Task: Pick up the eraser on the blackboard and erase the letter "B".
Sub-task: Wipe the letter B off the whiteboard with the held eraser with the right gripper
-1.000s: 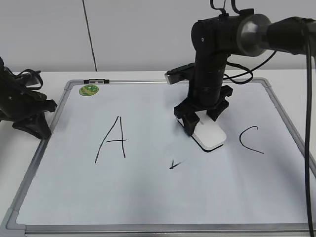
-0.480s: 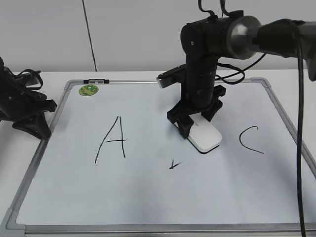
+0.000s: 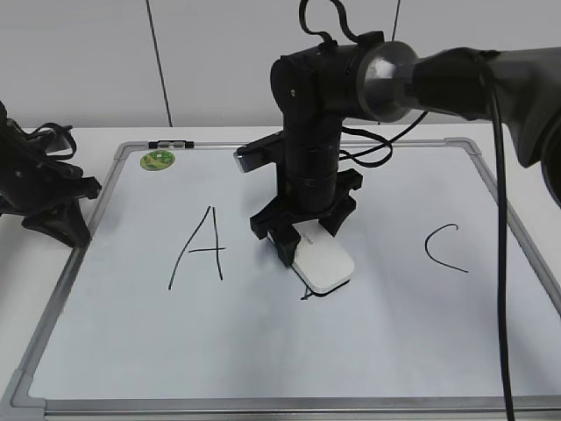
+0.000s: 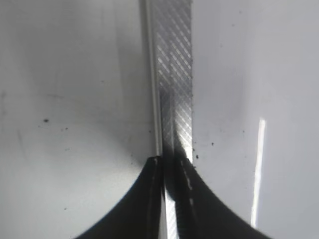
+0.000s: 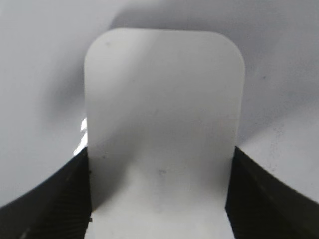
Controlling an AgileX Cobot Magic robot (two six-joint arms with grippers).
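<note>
The blackboard point(image 3: 131, 351) is a pale glossy board with a grey frame, lying flat on the table. My right gripper point(image 3: 308, 239) is shut on the white eraser point(image 3: 323, 266), which is pressed flat on the board at its middle. The eraser also fills the right wrist view point(image 5: 162, 124) between the two dark jaws. Of the letter "B" only a small black remnant point(image 3: 306, 295) shows at the eraser's lower left edge. A black "A" point(image 3: 200, 248) is to the left and a black "C" point(image 3: 443, 248) to the right. My left gripper point(image 4: 168, 162) is shut and empty over the board's left frame point(image 4: 172, 74).
A round green magnet point(image 3: 158, 160) sits at the board's far left corner, beside a small dark clip point(image 3: 171, 144) on the top frame. The left arm point(image 3: 39, 193) rests off the board's left edge. The right arm's cables hang behind it.
My right gripper has slid the eraser left and toward the front of the board, from near the "C" to the middle, onto the last black mark. The left arm has not moved.
</note>
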